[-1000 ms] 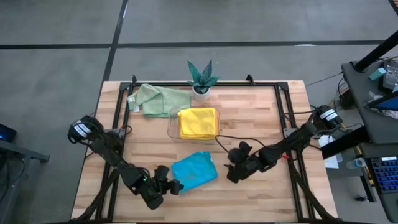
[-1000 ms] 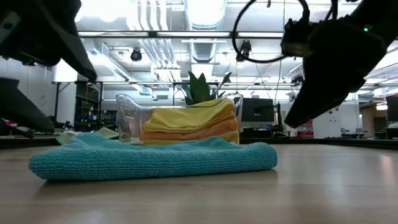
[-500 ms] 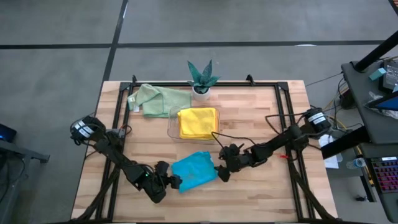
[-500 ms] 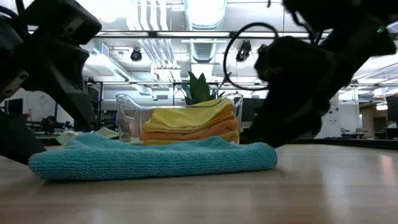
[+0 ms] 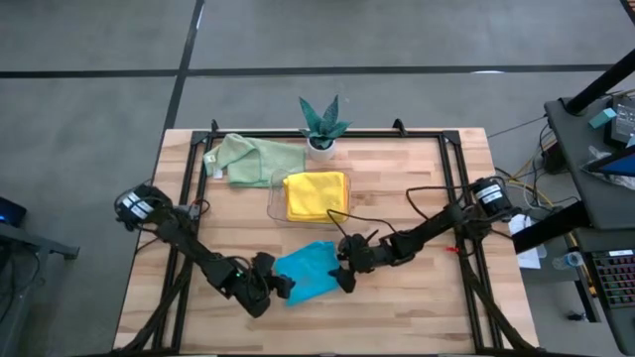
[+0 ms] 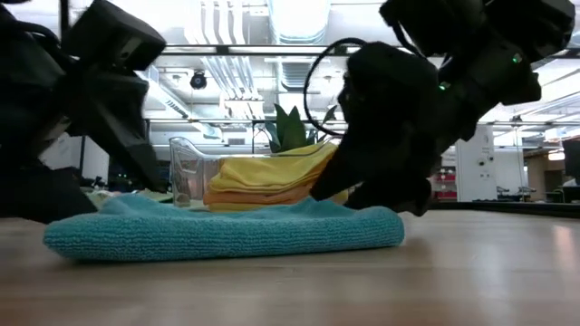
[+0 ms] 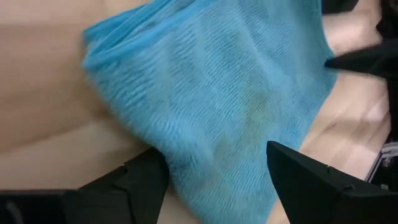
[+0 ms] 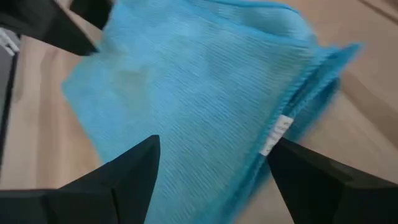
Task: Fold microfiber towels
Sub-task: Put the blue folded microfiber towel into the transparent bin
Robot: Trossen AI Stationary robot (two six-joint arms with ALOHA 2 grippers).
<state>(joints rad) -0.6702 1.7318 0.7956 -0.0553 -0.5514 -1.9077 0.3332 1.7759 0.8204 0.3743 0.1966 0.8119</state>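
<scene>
Left hand [image 5: 281, 289] spread wide at the 8 o'clock corner of the folded teal-blue towel [image 5: 310, 273], fingers [image 7: 134, 183] straddling the cloth's edge, low on the tabletop [image 5: 417, 198]. Right hand [image 5: 343, 275] likewise spread, at the towel's 3 o'clock edge, fingers [image 8: 130, 174] either side of the corner bearing a small white label [image 8: 277, 134]. Nothing pinched by either hand; cloth lying flat between them, near the tabletop's 6 o'clock edge.

At 12 o'clock from the teal-blue towel, just beyond it: clear plastic tray [image 5: 275, 195] holding a folded stack, yellow towel [image 5: 316, 194] on top, orange towel [image 6: 272, 195] under it in the low view, with more yellow showing at the bottom of the stack. At 10 o'clock from the tray, touching its corner: pale green towel [image 5: 248, 159], loosely rumpled, unfolded. At 12 o'clock from the tray, on the tabletop's far edge: small green potted plant [image 5: 321, 125] in a white pot.
</scene>
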